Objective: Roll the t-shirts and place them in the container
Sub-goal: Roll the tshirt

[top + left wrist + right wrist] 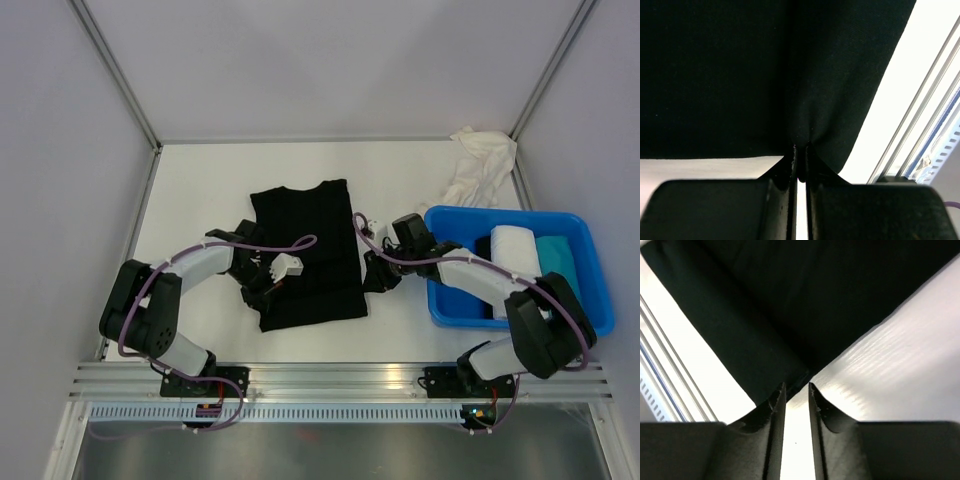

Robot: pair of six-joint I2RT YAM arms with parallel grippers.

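White table (pixel 200 190) between grey walls, with a metal rail along the near edge. A black t-shirt (pixel 310 230) lies flat in the middle of the table, and both arms reach in to its near half, one from each side.

The left gripper (pixel 800 149) is at the shirt's near left edge. Its jaws are pressed together on a pinch of the black cloth, which puckers at the tips. The right gripper (pixel 796 386) is at the shirt's right edge. Its jaws stand a narrow slit apart with the edge of the cloth right at the tips, and I cannot tell whether it has hold of anything.

To the right sits a blue bin (pixel 500 211) with a rolled white t-shirt (pixel 515 245) and a teal t-shirt (pixel 558 258) side by side in it. A crumpled white cloth (pixel 482 165) lies in the far right corner, just behind the bin.
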